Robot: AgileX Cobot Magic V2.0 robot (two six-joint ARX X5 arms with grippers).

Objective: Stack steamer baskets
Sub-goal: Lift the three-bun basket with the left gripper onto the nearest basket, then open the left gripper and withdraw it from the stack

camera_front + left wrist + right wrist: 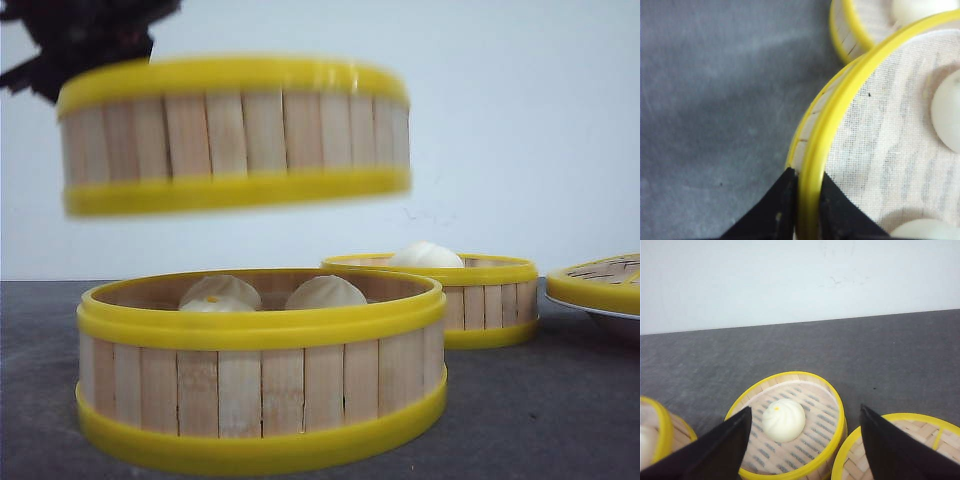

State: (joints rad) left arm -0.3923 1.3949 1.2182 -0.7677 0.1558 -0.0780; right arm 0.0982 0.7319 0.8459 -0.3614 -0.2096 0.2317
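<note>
1. Front view: your lifted steamer basket (235, 135) hangs above the near basket (262, 370) holding buns (325, 292); lowered off-centre, its rim could catch.
2. Left wrist: left gripper (804, 200) is clamped on that basket's rim.
3. Right wrist: right gripper (805, 440) is spread wide, empty, over the far basket (790, 425); dark grey table (890, 350), white wall (800, 280).

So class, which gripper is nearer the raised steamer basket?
Left. The left gripper has its jaws clamped on the raised basket's rim; the right gripper hangs open, apart from it.
</note>
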